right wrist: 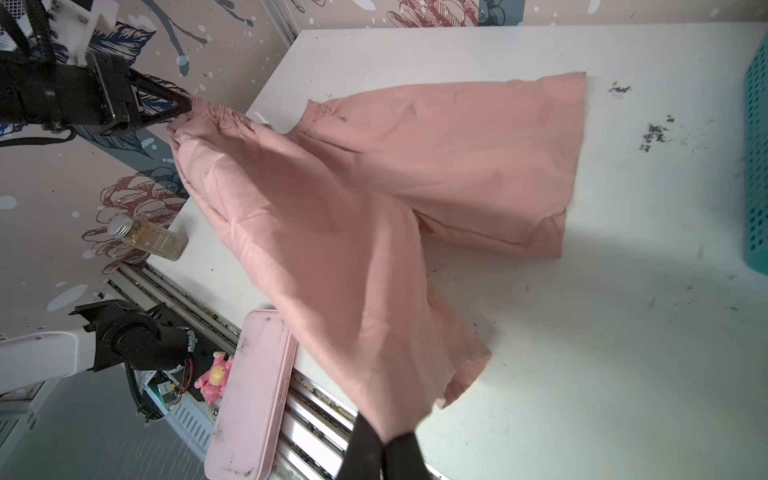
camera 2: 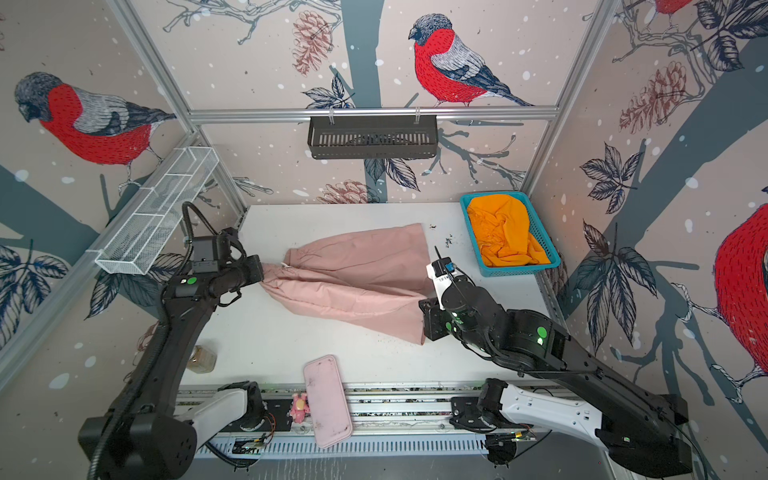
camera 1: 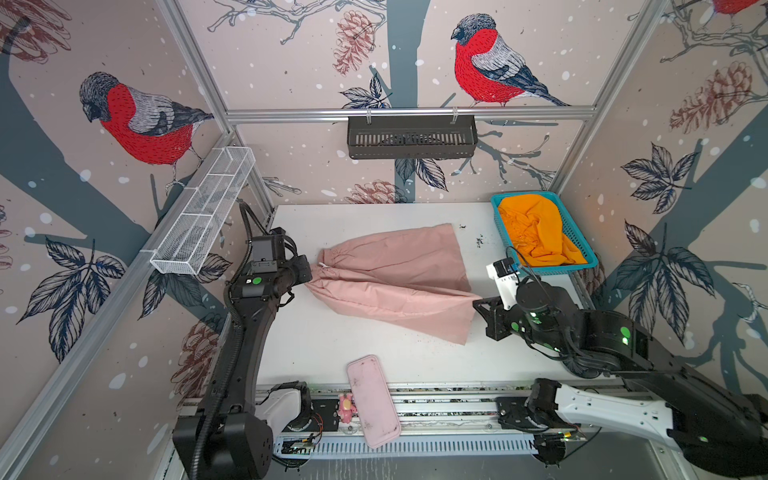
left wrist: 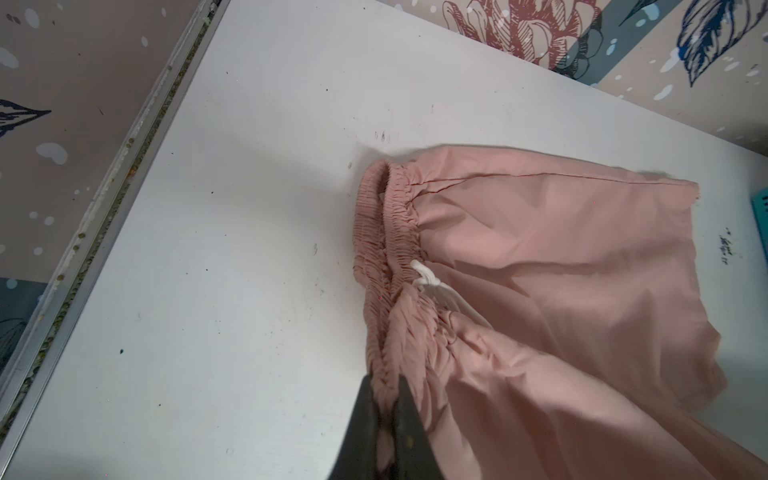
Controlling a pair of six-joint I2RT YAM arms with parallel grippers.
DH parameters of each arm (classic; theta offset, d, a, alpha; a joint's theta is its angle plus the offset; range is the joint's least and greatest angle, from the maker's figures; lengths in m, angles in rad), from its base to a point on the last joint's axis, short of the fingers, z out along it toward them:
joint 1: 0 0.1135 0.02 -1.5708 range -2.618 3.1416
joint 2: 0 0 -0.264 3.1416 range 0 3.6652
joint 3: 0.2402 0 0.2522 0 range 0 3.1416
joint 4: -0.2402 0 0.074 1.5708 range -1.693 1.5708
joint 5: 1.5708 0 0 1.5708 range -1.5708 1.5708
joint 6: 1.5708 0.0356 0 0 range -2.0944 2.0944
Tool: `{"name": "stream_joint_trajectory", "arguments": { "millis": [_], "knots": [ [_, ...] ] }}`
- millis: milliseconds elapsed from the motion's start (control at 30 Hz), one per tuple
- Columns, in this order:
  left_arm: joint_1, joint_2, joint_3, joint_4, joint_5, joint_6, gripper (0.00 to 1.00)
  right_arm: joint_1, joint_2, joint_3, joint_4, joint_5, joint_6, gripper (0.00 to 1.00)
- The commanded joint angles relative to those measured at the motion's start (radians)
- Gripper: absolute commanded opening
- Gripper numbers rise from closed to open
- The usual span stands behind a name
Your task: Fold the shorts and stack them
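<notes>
The dusty pink shorts (camera 1: 395,282) (camera 2: 353,278) lie spread across the middle of the white table (camera 1: 365,353), waist to the left and legs to the right. My left gripper (camera 1: 308,282) (left wrist: 384,382) is shut on the near end of the elastic waistband, close to the white drawstring (left wrist: 428,282). My right gripper (camera 1: 478,301) (right wrist: 384,440) is shut on the hem of the near leg, which is lifted off the table. The far leg rests flat. The orange shorts (camera 1: 536,237) (camera 2: 503,232) sit crumpled in the teal basket (camera 1: 557,269) at the back right.
A pink oblong tray (camera 1: 374,401) overhangs the table's front edge, beside a small pink toy (camera 1: 347,407). A small bottle (camera 2: 201,359) lies at the table's left edge. A white wire basket (camera 1: 203,212) and a black basket (camera 1: 411,137) hang on the walls.
</notes>
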Motion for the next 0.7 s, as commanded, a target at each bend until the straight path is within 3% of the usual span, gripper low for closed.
{"name": "stream_joint_trajectory", "arguments": {
  "millis": [0,100,333,400,667],
  "knots": [
    [-0.001,-0.031,0.01,-0.074,0.017,0.033,0.0,-0.004,0.017,0.044,0.016,0.14,-0.058,0.01],
    [0.0,-0.006,0.001,-0.068,0.023,0.052,0.0,-0.077,0.07,0.059,0.061,0.178,-0.157,0.01],
    [0.0,0.09,-0.017,-0.071,-0.045,0.057,0.0,-0.547,0.254,0.067,0.242,-0.157,-0.439,0.01],
    [0.001,0.121,-0.019,-0.067,-0.053,0.067,0.0,-0.628,0.33,0.099,0.281,-0.245,-0.502,0.01],
    [0.001,0.33,0.106,-0.139,-0.12,0.065,0.0,-0.727,0.63,0.288,0.305,-0.371,-0.654,0.01]
  ]
}}
